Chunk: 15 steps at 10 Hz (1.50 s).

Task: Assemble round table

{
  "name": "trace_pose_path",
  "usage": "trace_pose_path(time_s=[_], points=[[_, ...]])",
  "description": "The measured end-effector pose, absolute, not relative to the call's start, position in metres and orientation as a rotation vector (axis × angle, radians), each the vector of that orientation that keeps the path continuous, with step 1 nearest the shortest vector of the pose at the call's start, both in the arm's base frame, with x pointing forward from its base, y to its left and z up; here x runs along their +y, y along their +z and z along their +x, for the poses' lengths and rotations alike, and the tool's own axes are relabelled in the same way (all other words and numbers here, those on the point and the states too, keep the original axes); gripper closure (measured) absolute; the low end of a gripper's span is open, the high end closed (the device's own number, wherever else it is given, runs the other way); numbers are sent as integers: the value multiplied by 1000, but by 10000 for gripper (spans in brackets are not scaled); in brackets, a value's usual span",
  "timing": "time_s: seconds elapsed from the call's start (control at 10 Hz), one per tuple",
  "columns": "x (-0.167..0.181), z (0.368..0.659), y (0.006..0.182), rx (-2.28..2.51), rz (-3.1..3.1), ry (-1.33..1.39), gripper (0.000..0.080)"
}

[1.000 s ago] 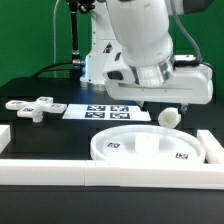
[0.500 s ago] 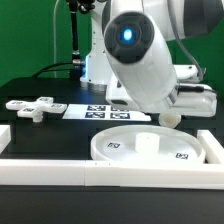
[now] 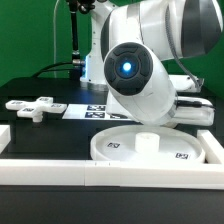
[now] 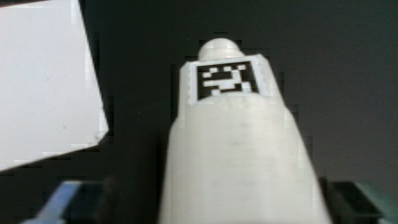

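The arm (image 3: 135,70) fills the middle of the exterior view, bent low over the black bench (image 3: 60,130). Its bulk hides the claw there.

In the wrist view the claw (image 4: 206,198) straddles the post (image 4: 240,150). 1 dark finger (image 4: 63,200) shows on each side of the post's near end. The post runs lengthwise away from the camera and carries 1 square tag (image 4: 226,78) near its rounded far tip. A dark gap shows between the post and one finger, while the other finger sits right against it. The claw is not clamped on the post, only set around it. A pale flat surface (image 4: 45,90) lies beside the post, but what it is cannot be told.

The disc (image 3: 105,155) lies flat near the front of the bench, toward the exterior view's right, rim up. It has a short hub (image 3: 147,141) at its centre and 2 tags on its floor.

The foot (image 3: 35,106) lies well apart from the disc, toward the exterior view's left. The marker board (image 3: 100,110) lies between the foot and the arm.

A white rail (image 3: 100,176) runs along the front edge, just beside the disc.
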State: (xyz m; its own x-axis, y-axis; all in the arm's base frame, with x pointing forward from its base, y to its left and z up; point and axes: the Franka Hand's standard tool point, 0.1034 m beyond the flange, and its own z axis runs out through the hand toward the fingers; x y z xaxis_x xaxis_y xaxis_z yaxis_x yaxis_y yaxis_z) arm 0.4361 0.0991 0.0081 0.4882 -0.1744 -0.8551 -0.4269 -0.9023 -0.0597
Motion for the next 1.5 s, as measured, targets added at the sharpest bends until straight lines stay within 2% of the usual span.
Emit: trace_pose_path(time_s=[0.1, 0.3, 0.6, 1.0, 1.1, 1.4, 1.5], points=[[100, 435, 8, 510, -2472, 1377, 372], [100, 435, 8, 506, -2472, 1376, 392], [99, 438, 13, 487, -2471, 1369, 392], [92, 465, 68, 370, -2468, 1301, 390], [91, 470, 73, 371, -2481, 1274, 390], [92, 475, 68, 384, -2508, 1223, 390], [90, 484, 64, 379, -2563, 1113, 390]])
